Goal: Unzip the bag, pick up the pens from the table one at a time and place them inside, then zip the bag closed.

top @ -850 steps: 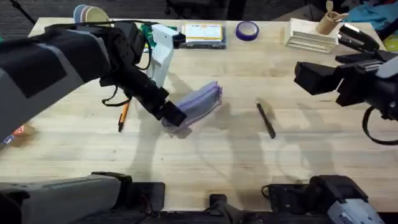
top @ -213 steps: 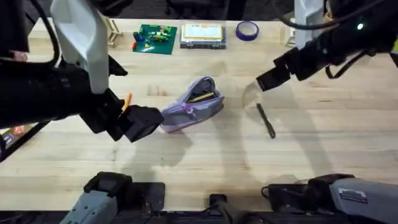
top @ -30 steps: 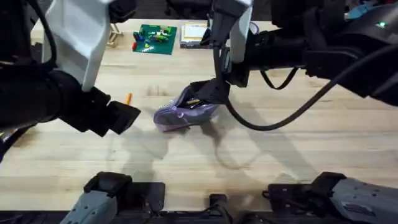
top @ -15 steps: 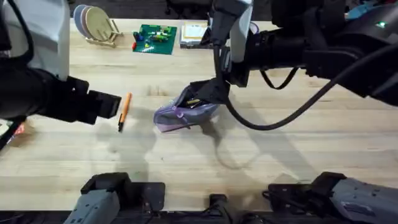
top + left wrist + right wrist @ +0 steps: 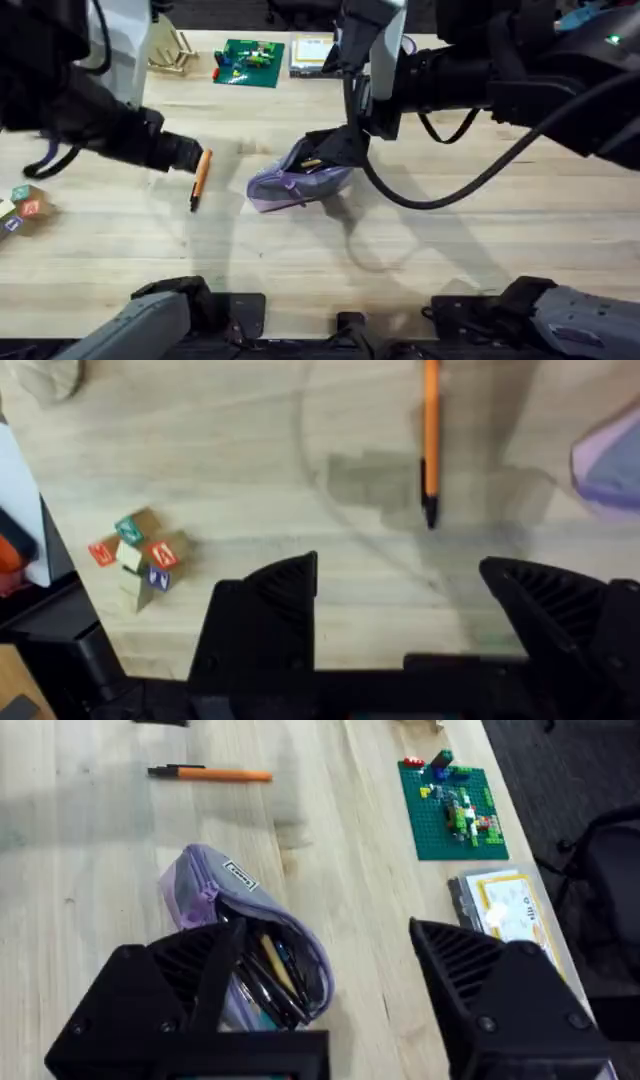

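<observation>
The lavender bag [image 5: 290, 182] lies mid-table with its zipper open; in the right wrist view the bag [image 5: 205, 880] gapes and a black pen [image 5: 262, 982] lies inside it. My right gripper [image 5: 335, 146] hangs open over the bag's open end, its fingers [image 5: 150, 995] straddling the mouth. The orange pen [image 5: 200, 177] lies on the table [image 5: 420, 240] to the left of the bag. My left gripper [image 5: 183, 154] is open just beside the pen's far end. In the left wrist view the orange pen [image 5: 431, 430] lies beyond the open gripper [image 5: 398, 565].
A green brick plate [image 5: 248, 62] and a clear box [image 5: 322, 52] sit at the far edge. Small coloured blocks [image 5: 18, 205] lie at the table's left side, and also show as blocks [image 5: 135, 555] in the left wrist view. The near half of the table is bare wood.
My left arm has moved from the bag toward the orange pen, and its gripper now sits by the pen's far end. The right arm has moved over to the bag, and the bag has shifted.
</observation>
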Available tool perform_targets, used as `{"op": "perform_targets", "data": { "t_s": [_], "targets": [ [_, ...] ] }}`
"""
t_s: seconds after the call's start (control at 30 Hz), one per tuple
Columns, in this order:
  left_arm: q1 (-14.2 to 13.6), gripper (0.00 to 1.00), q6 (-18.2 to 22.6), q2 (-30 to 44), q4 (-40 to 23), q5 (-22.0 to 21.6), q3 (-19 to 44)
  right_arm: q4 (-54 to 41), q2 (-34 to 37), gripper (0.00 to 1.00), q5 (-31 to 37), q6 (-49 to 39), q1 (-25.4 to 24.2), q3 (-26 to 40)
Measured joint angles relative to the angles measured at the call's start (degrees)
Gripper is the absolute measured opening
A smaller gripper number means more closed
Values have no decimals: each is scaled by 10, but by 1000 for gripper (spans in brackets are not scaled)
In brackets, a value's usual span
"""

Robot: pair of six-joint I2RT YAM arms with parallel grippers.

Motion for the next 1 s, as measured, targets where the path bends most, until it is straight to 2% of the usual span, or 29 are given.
{"op": "perform_targets", "data": {
  "t_s": [0.2, 0.33, 0.57, 1.0],
  "targets": [
    [0, 993, 10, 63, 49, 0, 0, -1, 0, 998, 1, 0, 0, 0],
    [0, 993, 18, 105, 73, 1, 0, -4, 0, 998, 25, 0, 0, 0],
    [7, 992, 23, 179, 87, 37, 0, -5, 0, 998, 74, 1, 0, 0],
    [32, 993, 23, 295, 136, 71, 0, -5, 0, 998, 87, 2, 0, 0]
  ]
}}
